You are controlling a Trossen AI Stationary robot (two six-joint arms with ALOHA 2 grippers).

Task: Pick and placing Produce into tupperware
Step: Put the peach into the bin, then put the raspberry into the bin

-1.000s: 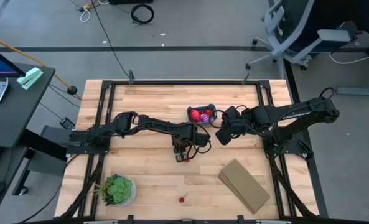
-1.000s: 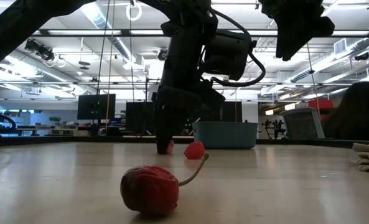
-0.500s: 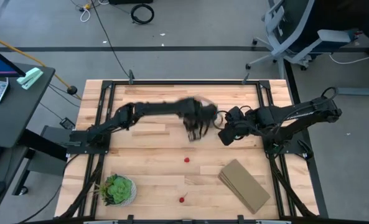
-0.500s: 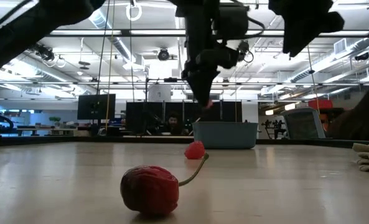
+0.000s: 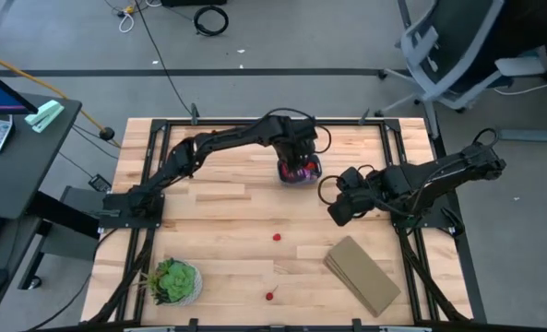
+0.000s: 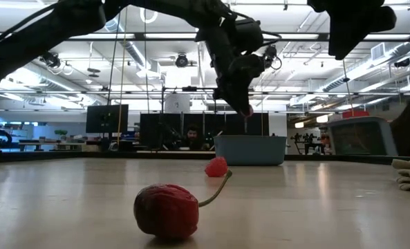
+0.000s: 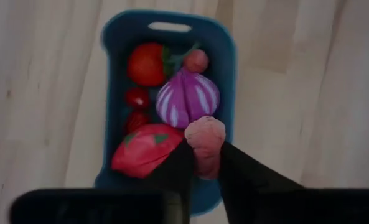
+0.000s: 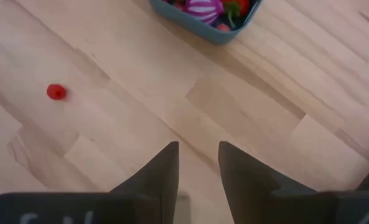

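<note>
The teal-blue tub (image 5: 300, 171) stands toward the table's far edge and holds several red pieces and a purple-and-white one (image 7: 187, 99). My left gripper (image 5: 296, 159) hovers right above it, shut on a small pink produce piece (image 7: 204, 138). In the low view the left gripper (image 6: 245, 108) is just above the tub's rim. My right gripper (image 5: 336, 211) waits to the tub's right and nearer, open, above bare wood (image 8: 198, 163). A small red piece (image 5: 277, 236) and a red stemmed piece (image 5: 268, 296) lie loose on the table. My left gripper pinches the pink piece between its two fingers, which come from above and point down. The piece's rounded end (image 7: 205, 130) sticks out past the fingertips. It is lifted clear and hangs over the tub's contents, its tip (image 6: 246, 111) above the tub's rim.
A flat tan block (image 5: 362, 274) lies at the near right. A green plant in a white pot (image 5: 173, 281) stands at the near left. The stemmed red piece (image 6: 166, 211) lies close to the near edge, the small red one (image 6: 216, 167) mid-table.
My left gripper has risen from the middle of the table with the pink piece in its fingers. It has swung toward the far edge and now hangs over the tub. The small red piece has stayed on the table. My right gripper has drifted a little toward the near edge.
</note>
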